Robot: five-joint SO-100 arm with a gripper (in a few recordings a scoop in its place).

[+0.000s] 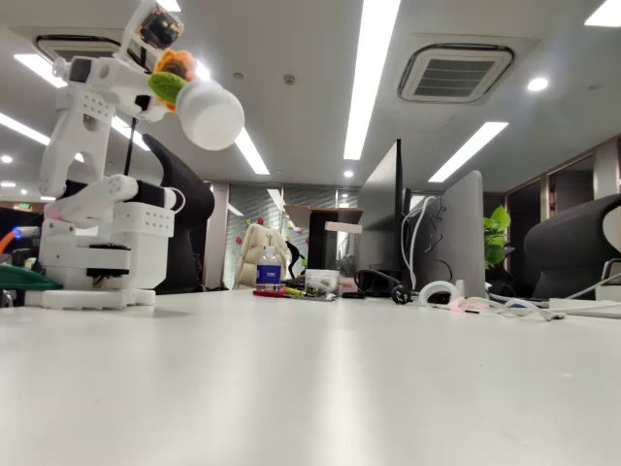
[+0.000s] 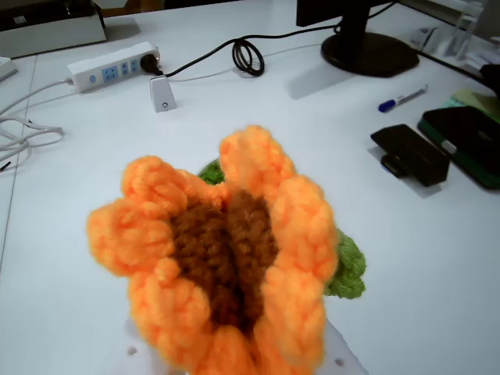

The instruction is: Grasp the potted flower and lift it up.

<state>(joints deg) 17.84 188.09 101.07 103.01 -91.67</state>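
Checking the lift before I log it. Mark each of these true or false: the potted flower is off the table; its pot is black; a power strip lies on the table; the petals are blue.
1. The potted flower is off the table. True: the gripper holds it high.
2. Its pot is black. False: the pot is white.
3. A power strip lies on the table. True, in the wrist view.
4. The petals are blue. False: they are orange around a brown centre.

Woolly crocheted potted flower (image 2: 226, 258), smooth matt pot (image 1: 210, 114)
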